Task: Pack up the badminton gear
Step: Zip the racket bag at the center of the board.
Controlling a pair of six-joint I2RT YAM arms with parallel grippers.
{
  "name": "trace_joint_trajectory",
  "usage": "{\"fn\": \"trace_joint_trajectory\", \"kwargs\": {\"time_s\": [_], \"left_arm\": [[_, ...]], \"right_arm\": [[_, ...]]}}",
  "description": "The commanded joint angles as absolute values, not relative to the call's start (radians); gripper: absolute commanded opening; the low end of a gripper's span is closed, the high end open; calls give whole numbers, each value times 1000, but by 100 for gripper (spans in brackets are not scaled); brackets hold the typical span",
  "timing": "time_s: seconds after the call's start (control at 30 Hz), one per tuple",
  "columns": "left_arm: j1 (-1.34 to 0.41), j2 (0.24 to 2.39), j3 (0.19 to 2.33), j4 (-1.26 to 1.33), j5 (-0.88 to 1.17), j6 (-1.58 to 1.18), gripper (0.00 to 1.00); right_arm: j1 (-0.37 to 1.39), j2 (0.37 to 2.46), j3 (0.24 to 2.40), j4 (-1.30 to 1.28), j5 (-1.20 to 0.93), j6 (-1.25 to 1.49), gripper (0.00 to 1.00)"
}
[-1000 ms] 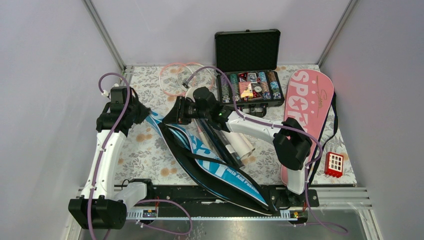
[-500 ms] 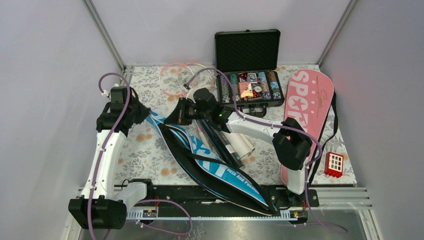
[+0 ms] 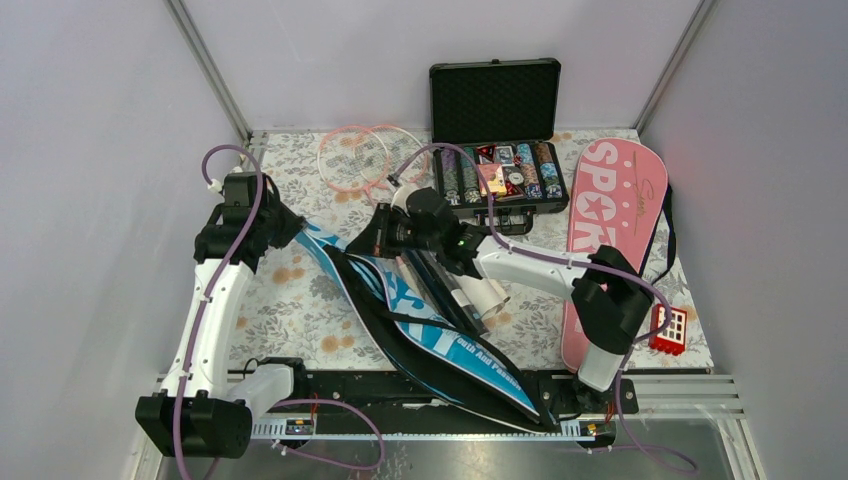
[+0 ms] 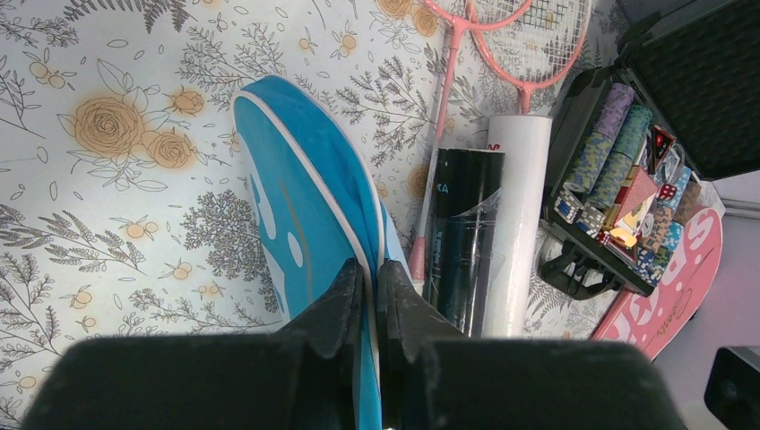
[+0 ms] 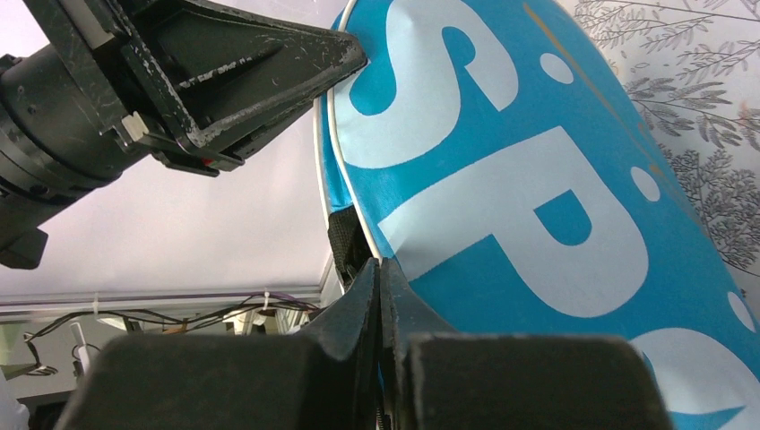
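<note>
The blue "SPORT" cover (image 3: pixel 440 335) lies diagonally across the mat. My left gripper (image 3: pixel 292 228) is shut on its far tip and white piping, as the left wrist view (image 4: pixel 372 269) shows. My right gripper (image 3: pixel 372 240) is shut on the cover's black edge, seen in the right wrist view (image 5: pixel 377 269), close to the left fingers (image 5: pixel 269 63). The blue cover (image 5: pixel 502 179) fills the right half of that view. Pink rackets (image 3: pixel 360 155) lie at the back. A dark tube (image 3: pixel 445 285) and a white tube (image 3: pixel 485 293) lie beside the cover. The pink cover (image 3: pixel 612 215) lies at the right.
An open black case of poker chips (image 3: pixel 500 165) stands at the back centre. A small red block (image 3: pixel 667 328) sits near the right front, next to my right arm's elbow. Grey walls close in the mat on three sides.
My right gripper has shifted right and toward the near edge, and has now closed on the cover's edge. Its elbow swung right toward the red block. The left arm has barely moved.
</note>
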State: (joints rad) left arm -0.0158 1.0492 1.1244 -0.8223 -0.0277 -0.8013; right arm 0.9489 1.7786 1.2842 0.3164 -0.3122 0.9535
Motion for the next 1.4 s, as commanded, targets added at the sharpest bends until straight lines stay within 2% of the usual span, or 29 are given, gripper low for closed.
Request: {"fn": "trace_joint_trajectory", "kwargs": {"time_s": [0.0, 0.27, 0.67, 1.13, 1.37], "left_arm": [[-14, 1044, 1181, -767, -40, -790, 0], [-13, 1043, 1194, -778, -61, -794, 0], [-3, 1027, 1212, -784, -97, -794, 0], [100, 1013, 1249, -788, -111, -739, 0], [123, 1019, 1284, -785, -147, -695, 0]], "right_arm": [[951, 1697, 1222, 263, -295, 901, 0], [951, 1574, 1116, 197, -302, 854, 0], [951, 1270, 973, -239, -210, 757, 0], [951, 848, 741, -653, -30, 813, 0], [951, 647, 698, -945, 54, 843, 0]]}}
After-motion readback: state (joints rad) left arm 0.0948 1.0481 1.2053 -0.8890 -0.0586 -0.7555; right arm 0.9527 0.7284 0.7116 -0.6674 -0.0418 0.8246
